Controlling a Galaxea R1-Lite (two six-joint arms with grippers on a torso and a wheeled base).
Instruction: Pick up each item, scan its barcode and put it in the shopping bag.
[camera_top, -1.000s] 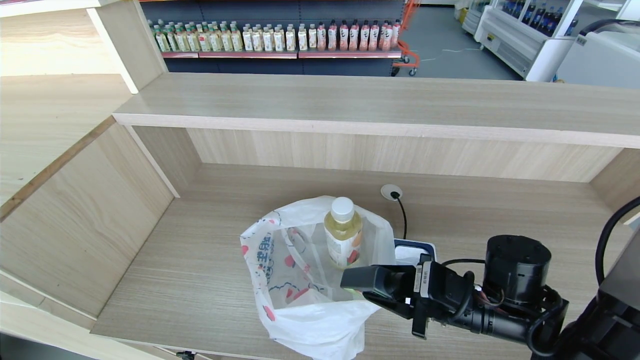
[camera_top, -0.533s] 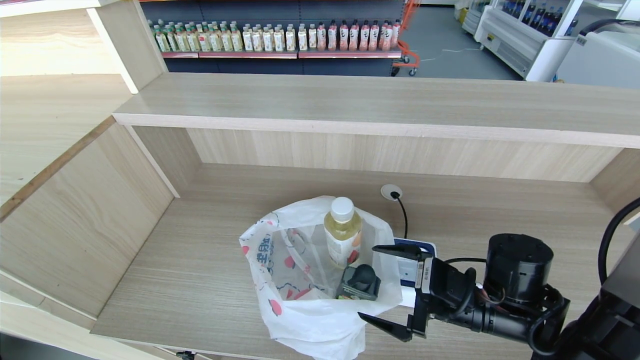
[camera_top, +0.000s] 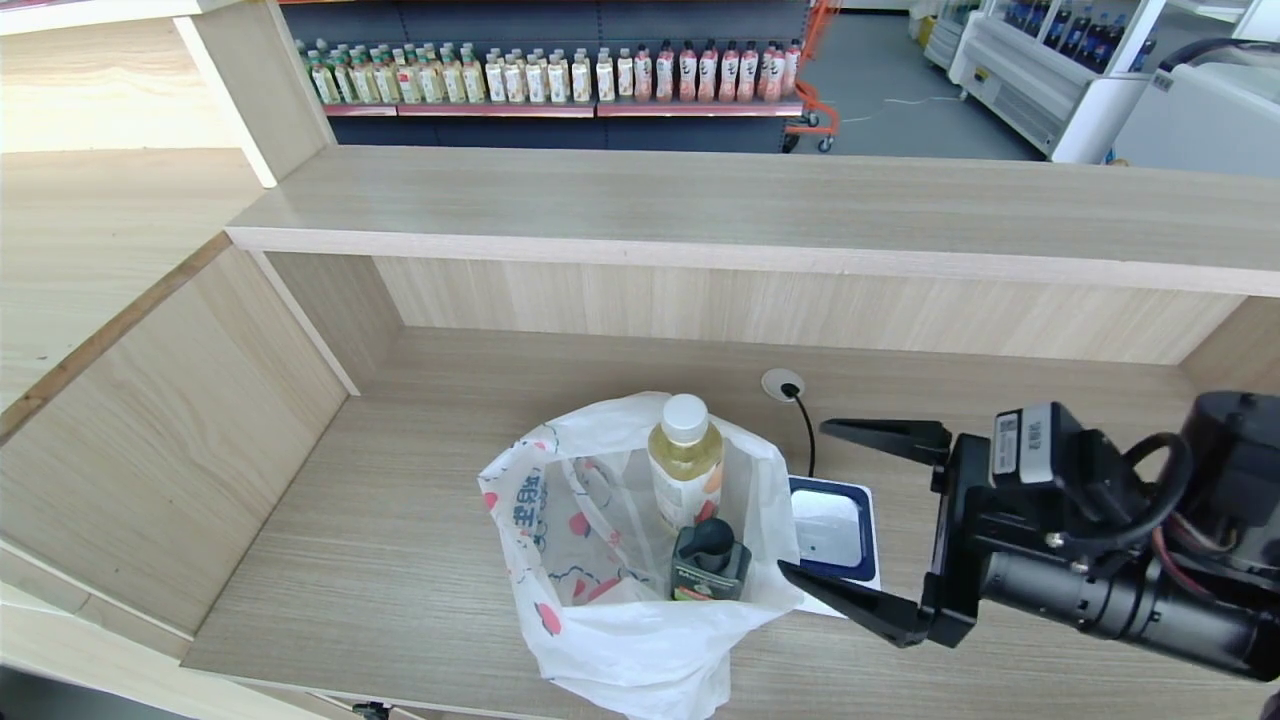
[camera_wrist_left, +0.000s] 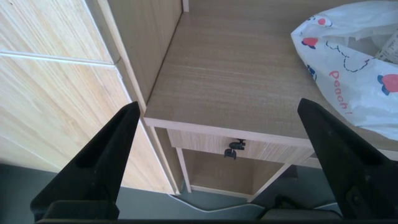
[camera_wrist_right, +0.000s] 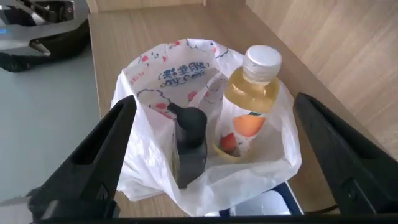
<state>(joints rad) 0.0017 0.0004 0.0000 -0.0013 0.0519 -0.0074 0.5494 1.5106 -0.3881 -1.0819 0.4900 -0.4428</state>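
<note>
Since spread wide and gripping nothing, gives little worry for now: left tool (camera_wrist_left: 217, 106), out before the front edge of the surface (camera_wrist_left: 236, 68), with the shopping bag (camera_wrist_left: 354, 68) well off to one side. More to fear from the right tool (camera_top: 806, 500), likewise fully open and empty, nearer finger just beside the bag's limp rim. Likely to hook the thin plastic on a careless swing, tugging the bag toward the front edge or tipping its contents. Inside, at the near side, a dark pump bottle (camera_top: 710, 565), upright. Behind it, a capped bottle of yellow drink (camera_top: 686, 470), also upright. Both loosely propped and, at a guess, easy to topple. Just beside the bag, a flat blue-rimmed scanner (camera_top: 830, 525), with cable (camera_top: 805, 430) running back to a port (camera_top: 782, 384) in the surface.
</note>
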